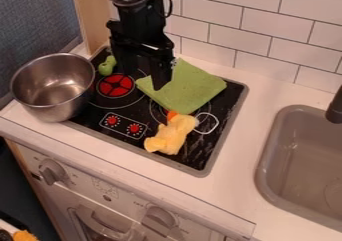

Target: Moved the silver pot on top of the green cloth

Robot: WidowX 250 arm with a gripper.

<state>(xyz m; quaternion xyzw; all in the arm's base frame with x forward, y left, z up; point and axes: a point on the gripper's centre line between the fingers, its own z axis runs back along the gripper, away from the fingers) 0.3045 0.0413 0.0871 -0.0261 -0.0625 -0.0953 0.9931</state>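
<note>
Silver pot (52, 105), one, round and deep, metal, upright and open at the top; stands at the left side of the stovetop (200, 171), apart from the green cloth. Green cloth (190, 90), one, laid over the rear right part of the stovetop, edges uneven. Black pincer (141, 79), one, pointing down above the rear of the stovetop, between pot and cloth, its fingers spread with a gap between them, nothing pinched. Yellow soft toy (170, 136), one, lying near the front of the stovetop, with an orange piece (172, 115) at its upper end, by the cloth's lower edge. Small green object (107, 66), one, rear left corner of the stovetop, kind unclear. Red burner (115, 85), one, printed in rings, right of the pot. White tabletop (230, 185), one. Grey sink (304, 170), one, set in at right.
</note>
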